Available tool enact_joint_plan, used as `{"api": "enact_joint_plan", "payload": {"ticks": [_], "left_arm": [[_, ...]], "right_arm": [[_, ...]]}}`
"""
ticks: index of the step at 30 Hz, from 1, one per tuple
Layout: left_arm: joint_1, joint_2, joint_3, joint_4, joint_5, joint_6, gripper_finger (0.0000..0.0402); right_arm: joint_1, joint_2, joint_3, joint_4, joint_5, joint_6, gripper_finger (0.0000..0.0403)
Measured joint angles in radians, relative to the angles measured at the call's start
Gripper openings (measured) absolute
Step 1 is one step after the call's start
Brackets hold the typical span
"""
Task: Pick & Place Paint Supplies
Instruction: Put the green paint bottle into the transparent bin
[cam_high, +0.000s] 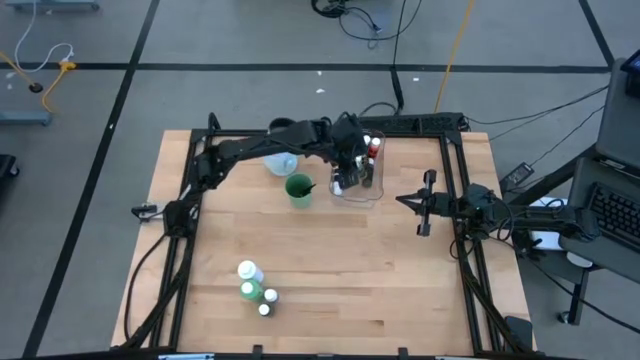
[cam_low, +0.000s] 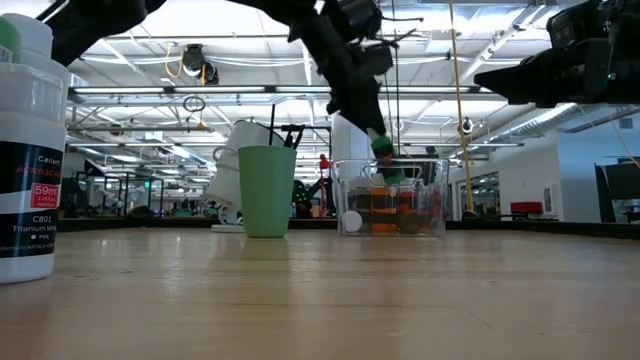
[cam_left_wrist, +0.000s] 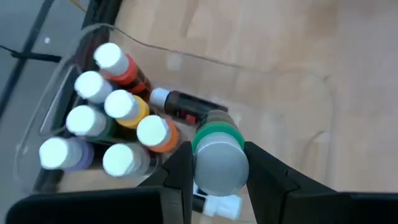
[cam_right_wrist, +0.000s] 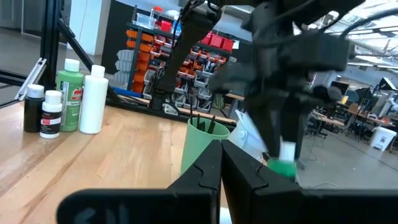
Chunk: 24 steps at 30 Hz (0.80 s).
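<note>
From above, my left arm hides what my left fingers carry; my left wrist view shows them clamped on a small green paint bottle, white cap toward the camera. In the low view it hangs tilted, long axis slanting, over the clear tub at the table's far middle, where white-capped bottles stand packed. My right fingers are pressed together, hovering at the right.

The right gripper is sitting closed. Beyond it, the left gripper is holding a white-capped green bottle beside a green cup.
</note>
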<state>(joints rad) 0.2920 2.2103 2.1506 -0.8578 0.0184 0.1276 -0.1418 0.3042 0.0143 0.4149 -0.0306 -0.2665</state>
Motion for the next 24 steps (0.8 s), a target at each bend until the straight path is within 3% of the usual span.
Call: {"api": "enact_joint_plan", "payload": {"ticks": [7,24], "left_arm": [[-0.014,0.058,-0.001,-0.013,-0.142,0.028,0.0100],[-0.011,0.134,0.000,-0.013,-0.161,-0.009,0.0100]], "right_arm": [[0.000,0.002,0.000,0.004,0.000,0.012,0.0002],[0.000,0.011,0.000,0.006,0.001,0.018,0.0002]]}}
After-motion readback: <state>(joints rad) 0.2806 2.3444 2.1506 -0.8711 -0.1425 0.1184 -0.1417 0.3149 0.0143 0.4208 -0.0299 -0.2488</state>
